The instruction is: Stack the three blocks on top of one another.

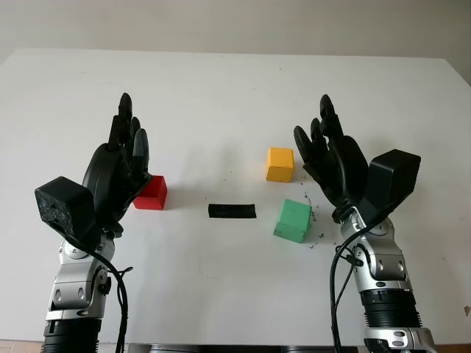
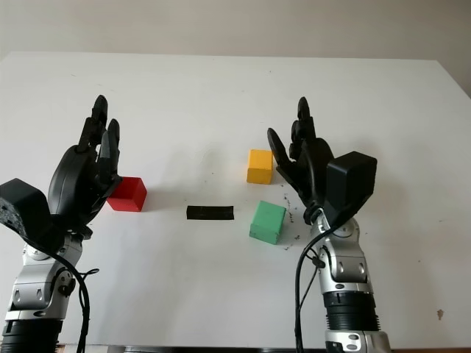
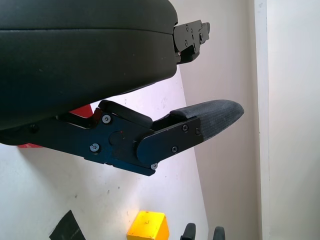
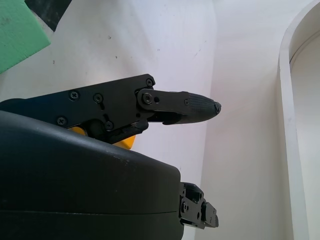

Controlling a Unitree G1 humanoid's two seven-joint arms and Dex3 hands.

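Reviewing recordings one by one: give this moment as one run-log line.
stack: not started | red block, yellow block, green block: apart on table | left hand: open, beside red | right hand: open, beside yellow

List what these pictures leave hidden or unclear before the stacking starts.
- Red block: its left side sits behind the open left hand in the eye views, so whether they touch cannot be told.
- Yellow block: the open right hand is close beside it; contact cannot be told.
- Green block: cut off by the right wrist view's edge.
- Black strip: what it is stays unclear.
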